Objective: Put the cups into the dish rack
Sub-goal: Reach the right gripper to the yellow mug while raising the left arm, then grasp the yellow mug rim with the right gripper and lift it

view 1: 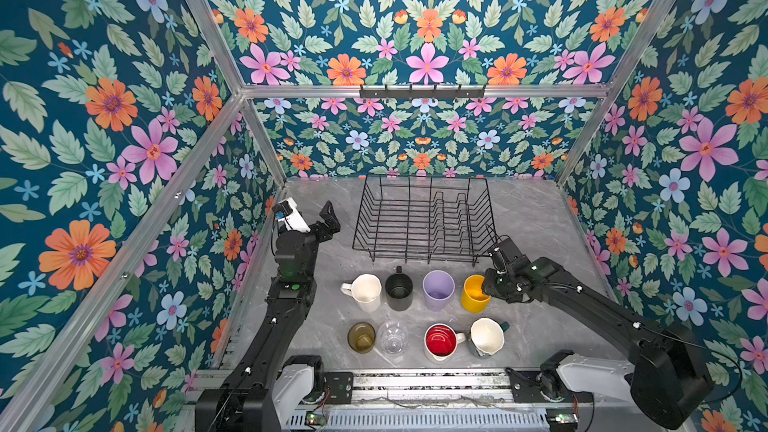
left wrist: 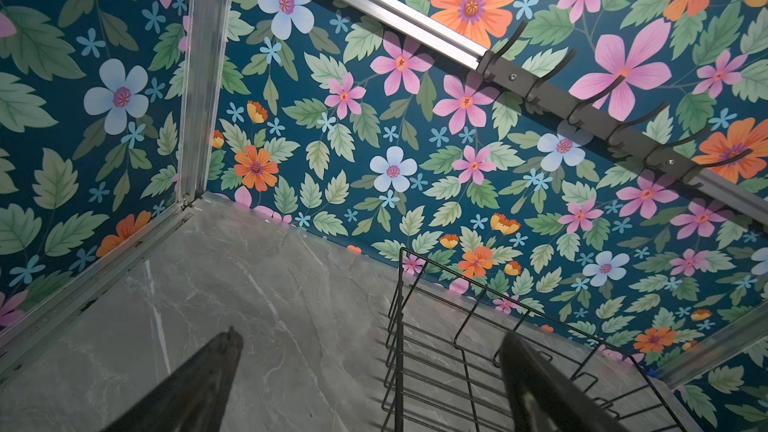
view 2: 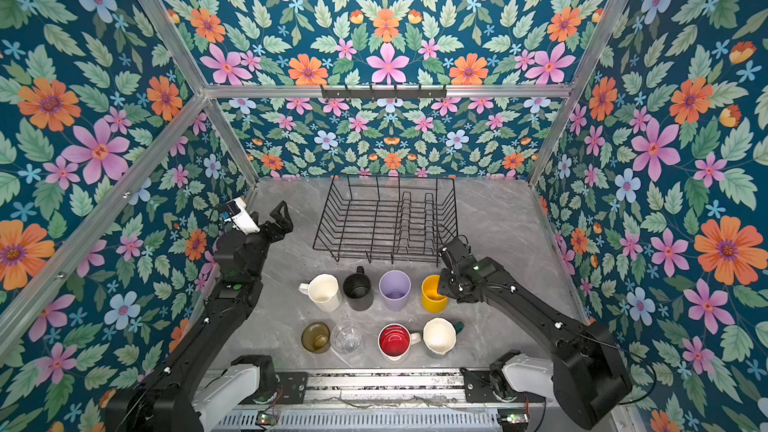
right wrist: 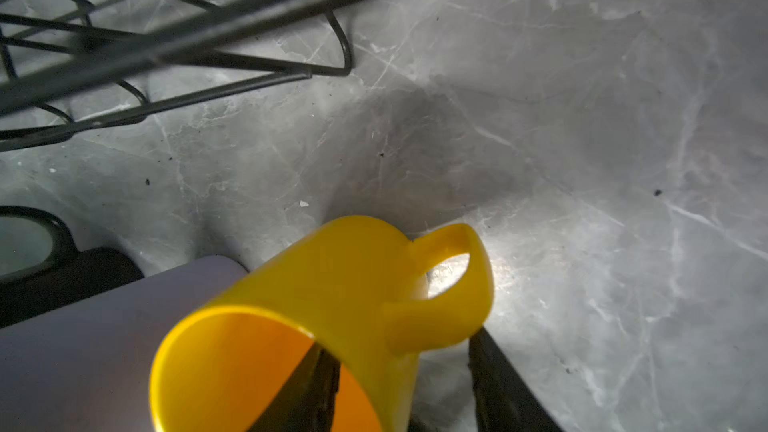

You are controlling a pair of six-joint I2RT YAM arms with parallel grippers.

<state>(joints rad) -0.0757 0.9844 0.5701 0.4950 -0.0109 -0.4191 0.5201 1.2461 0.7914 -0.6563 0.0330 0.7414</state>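
Observation:
Eight cups stand in two rows on the grey table in front of the black wire dish rack [view 1: 424, 218] [view 2: 386, 218], which holds nothing. Back row: cream mug [view 1: 365, 290], black mug [view 1: 399, 286], lilac tumbler [view 1: 438, 288], yellow mug [view 1: 473, 295] [right wrist: 332, 284]. Front row: olive glass [view 1: 361, 336], clear glass [view 1: 392, 336], red-inside mug [view 1: 440, 340], teal-handled cream mug [view 1: 486, 336]. My right gripper [view 1: 484, 286] [right wrist: 399, 340] straddles the yellow mug's wall by its handle. One finger is inside, and the outer one stands a little off. My left gripper [view 1: 330, 218] [left wrist: 370, 336] hangs open left of the rack.
A black hook rail [view 1: 422, 92] is fixed to the back wall's crossbar. Floral walls and aluminium posts close in three sides. In the right wrist view the rack's near corner [right wrist: 124, 35] is just behind the yellow mug.

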